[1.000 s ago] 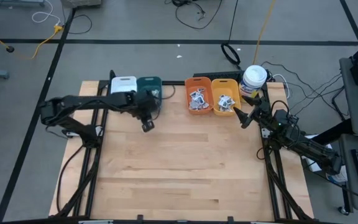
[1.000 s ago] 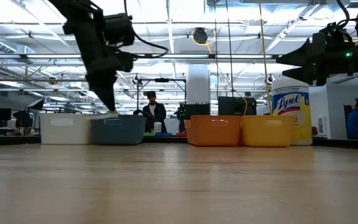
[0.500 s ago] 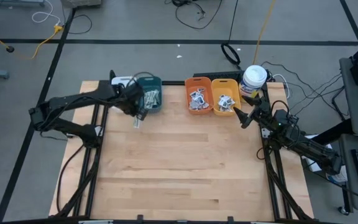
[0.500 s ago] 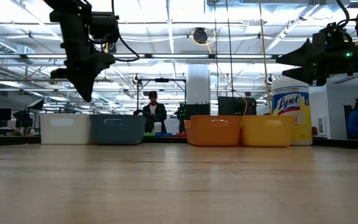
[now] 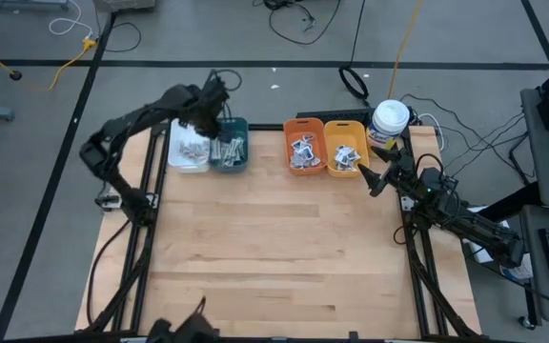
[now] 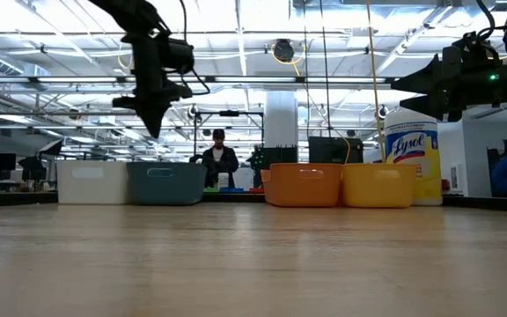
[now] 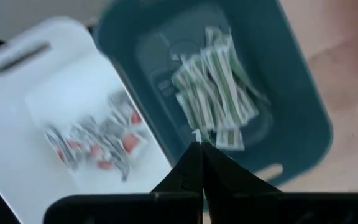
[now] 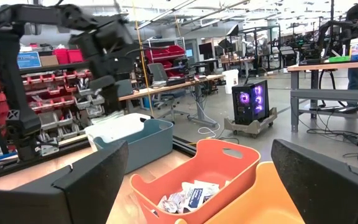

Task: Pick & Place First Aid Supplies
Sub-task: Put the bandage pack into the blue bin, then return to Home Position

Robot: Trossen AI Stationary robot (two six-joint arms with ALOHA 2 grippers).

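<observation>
Four bins stand in a row at the table's far edge. The white bin (image 5: 189, 148) holds white packets with red print (image 7: 98, 143). The teal bin (image 5: 230, 150) holds pale-green strips (image 7: 216, 99). The orange bin (image 5: 302, 148) and the yellow bin (image 5: 344, 148) hold white packets with dark print (image 8: 188, 196). My left gripper (image 7: 199, 146) is shut and points down, high above the wall where the white and teal bins meet (image 5: 213, 122). A tiny white speck shows at its tips; I cannot tell what it is. My right gripper (image 5: 370, 181) waits open beside the yellow bin.
A white canister with a yellow label (image 5: 390, 122) stands at the far right corner, behind the yellow bin. Bare wooden table (image 5: 274, 248) stretches from the bins to the near edge. A dark shape (image 5: 189, 331) shows at the near edge.
My left gripper has risen and swung from in front of the teal bin toward the table's far edge. It now hangs over the white and teal bins. Its wrist has rolled on the way and its fingers have stayed shut.
</observation>
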